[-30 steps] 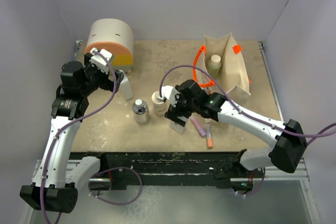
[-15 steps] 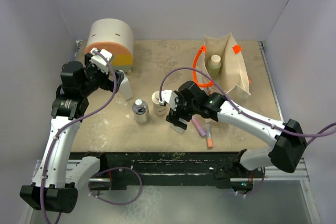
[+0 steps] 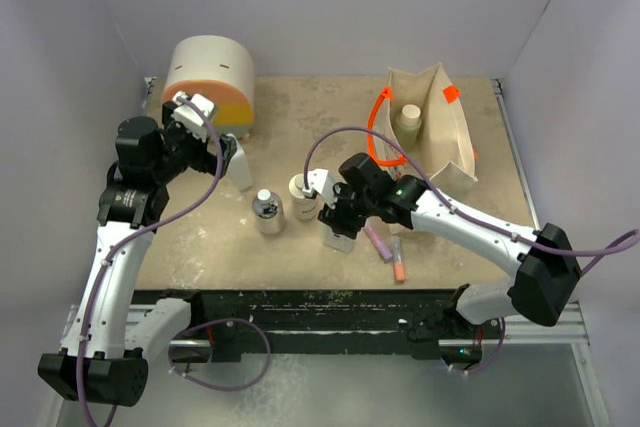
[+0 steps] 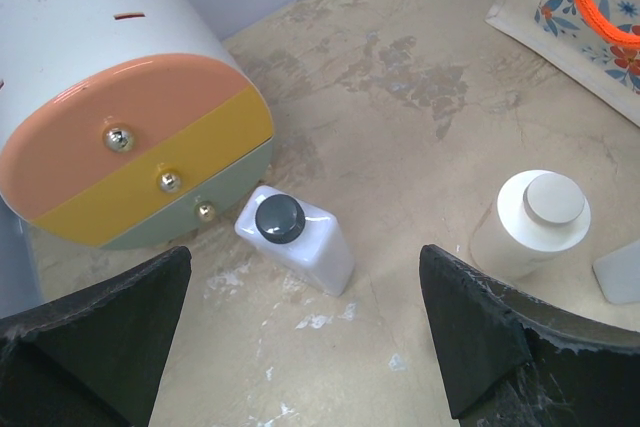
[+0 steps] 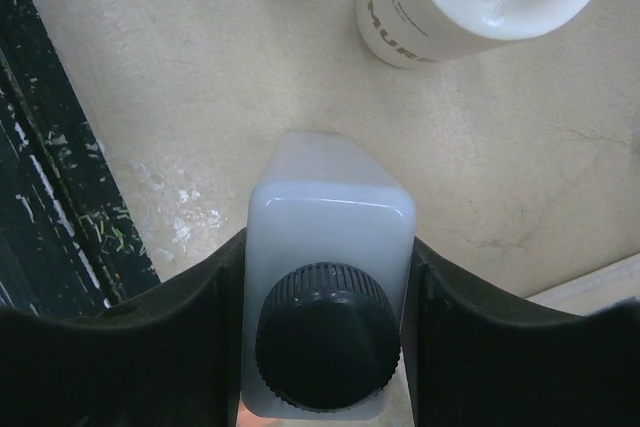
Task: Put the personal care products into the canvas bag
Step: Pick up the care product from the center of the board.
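Observation:
My right gripper (image 3: 337, 219) is shut on a white bottle with a black cap (image 3: 341, 239) that stands on the table; in the right wrist view both fingers (image 5: 190, 317) press its sides (image 5: 328, 237). The squat cream jar (image 3: 302, 195) stands just left of it. A clear-grey bottle with a white cap (image 3: 266, 211) stands further left. My left gripper (image 3: 222, 155) is open and empty above the second white bottle with a black cap (image 4: 296, 237). The canvas bag (image 3: 452, 142) with orange handles stands at the back right, with the green bottle (image 3: 408, 123) inside.
The round cream, orange and yellow drawer box (image 3: 207, 82) stands at the back left, close to my left gripper. A pink tube and a clear tube with an orange end lie on the table just right of my right gripper. The table's dark front edge (image 3: 330, 302) is near.
My right gripper has shifted slightly and settled around the white bottle near the table front. The left arm has not moved.

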